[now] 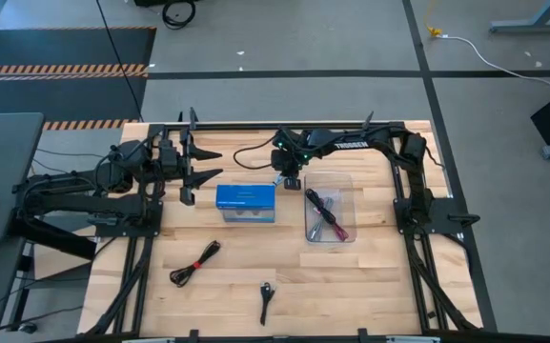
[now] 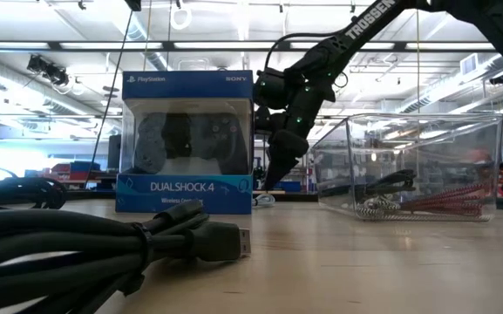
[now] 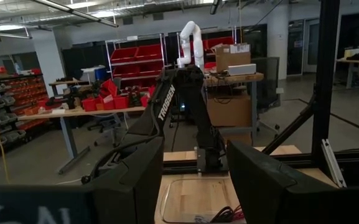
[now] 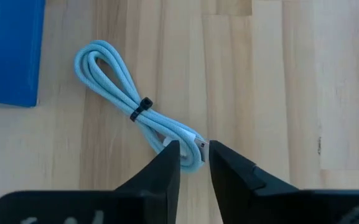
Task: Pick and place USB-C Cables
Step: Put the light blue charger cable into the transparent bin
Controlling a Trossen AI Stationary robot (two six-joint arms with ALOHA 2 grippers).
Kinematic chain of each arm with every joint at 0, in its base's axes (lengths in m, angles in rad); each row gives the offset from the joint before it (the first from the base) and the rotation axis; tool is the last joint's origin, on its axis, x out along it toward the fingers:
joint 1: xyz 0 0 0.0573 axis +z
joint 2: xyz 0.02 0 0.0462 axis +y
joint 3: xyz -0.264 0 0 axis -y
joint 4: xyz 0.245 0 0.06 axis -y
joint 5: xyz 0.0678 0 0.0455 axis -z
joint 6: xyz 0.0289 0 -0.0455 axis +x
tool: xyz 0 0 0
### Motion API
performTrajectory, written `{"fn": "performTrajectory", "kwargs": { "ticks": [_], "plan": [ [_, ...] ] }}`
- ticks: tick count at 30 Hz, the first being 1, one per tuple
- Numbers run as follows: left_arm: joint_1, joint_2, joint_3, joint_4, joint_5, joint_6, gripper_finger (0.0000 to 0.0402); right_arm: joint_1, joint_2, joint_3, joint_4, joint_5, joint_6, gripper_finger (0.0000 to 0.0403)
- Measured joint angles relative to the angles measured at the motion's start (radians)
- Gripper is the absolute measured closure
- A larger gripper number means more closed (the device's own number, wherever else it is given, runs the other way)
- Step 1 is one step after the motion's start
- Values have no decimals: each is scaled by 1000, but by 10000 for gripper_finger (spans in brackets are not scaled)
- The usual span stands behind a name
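Observation:
A pale blue-grey USB-C cable (image 4: 114, 81), bundled with a black tie, lies flat on the wood between the blue box (image 1: 246, 202) and the clear tray (image 1: 343, 181). My right gripper (image 4: 195, 163) slants down over its plug end (image 4: 199, 147), fingers a little apart, one on each side of that end. In the tray lie a black cable (image 1: 315, 202) and a magenta one (image 1: 336, 227). Two black cables (image 1: 195, 264) (image 1: 266, 300) lie near the table's front. My left gripper (image 1: 203, 176) waits open, raised at the far left. My right gripper comes at the pale cable's plug end (image 4: 195, 155) slanting down from the table's far right side, a finger on either side of it. Whether the fingertips touch the cable I cannot tell. The cable lies flat on the table.
The blue box stands close to the right gripper's left, the tray close to its right. One black cable bundle (image 2: 103, 249) fills the foreground of the low view. Bare wood lies along the table's right front.

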Motion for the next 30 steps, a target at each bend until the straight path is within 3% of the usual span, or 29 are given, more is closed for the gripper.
{"fn": "performTrajectory", "kwargs": {
  "ticks": [23,27,30],
  "plan": [
    [0,0,0,8,0,-5,216,21,47,2,1,62,13,308],
    [0,0,0,8,0,-2,216,19,47,2,1,66,12,322],
    [0,0,0,8,0,-2,216,20,46,2,2,120,10,354]
  ]
}}
